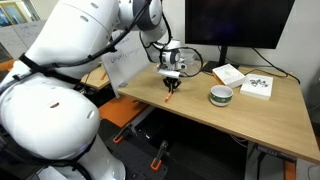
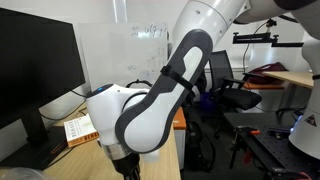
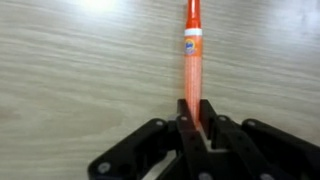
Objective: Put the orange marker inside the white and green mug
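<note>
Wood-grain tabletop (image 3: 70, 60) pale, matte | orange marker (image 3: 191, 60) slim cylinder, clamped in black claw (image 3: 195, 120) | white and green mug (image 1: 221, 95) round, seemingly well apart

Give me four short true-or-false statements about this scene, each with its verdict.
1. The pincer is shut on the marker. True.
2. The marker lies in the mug. False: it is held in the pincer, apart from the mug.
3. The mug stands upright on the table. True.
4. The monitor shows a bright picture. False: its screen is dark.
</note>
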Motion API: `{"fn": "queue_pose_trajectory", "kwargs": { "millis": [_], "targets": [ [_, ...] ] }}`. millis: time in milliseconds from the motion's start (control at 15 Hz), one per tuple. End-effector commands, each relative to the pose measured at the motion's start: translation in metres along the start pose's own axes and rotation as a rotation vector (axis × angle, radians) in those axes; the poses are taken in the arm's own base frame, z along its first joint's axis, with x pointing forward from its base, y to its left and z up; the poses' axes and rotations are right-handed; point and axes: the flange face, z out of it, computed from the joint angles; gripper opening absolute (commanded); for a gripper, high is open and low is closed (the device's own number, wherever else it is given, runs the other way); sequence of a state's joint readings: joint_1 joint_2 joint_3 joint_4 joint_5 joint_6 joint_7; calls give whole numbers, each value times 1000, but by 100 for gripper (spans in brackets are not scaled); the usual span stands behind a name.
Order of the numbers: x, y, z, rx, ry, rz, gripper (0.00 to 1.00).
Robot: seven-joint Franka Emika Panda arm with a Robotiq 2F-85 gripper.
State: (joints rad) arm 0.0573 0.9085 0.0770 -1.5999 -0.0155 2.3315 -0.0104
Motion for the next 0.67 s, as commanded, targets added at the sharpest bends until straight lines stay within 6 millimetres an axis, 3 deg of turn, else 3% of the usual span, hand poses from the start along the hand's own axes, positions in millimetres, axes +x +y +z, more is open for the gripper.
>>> {"fn": "queue_pose_trajectory", "kwargs": {
  "millis": [0, 267, 600],
  "targets": [
    [2, 1, 0, 39, -31, -23, 4],
    [-3, 0, -30, -52, 15, 96, 4],
    [-9, 40, -96, -206, 167, 308, 4]
  ]
}}
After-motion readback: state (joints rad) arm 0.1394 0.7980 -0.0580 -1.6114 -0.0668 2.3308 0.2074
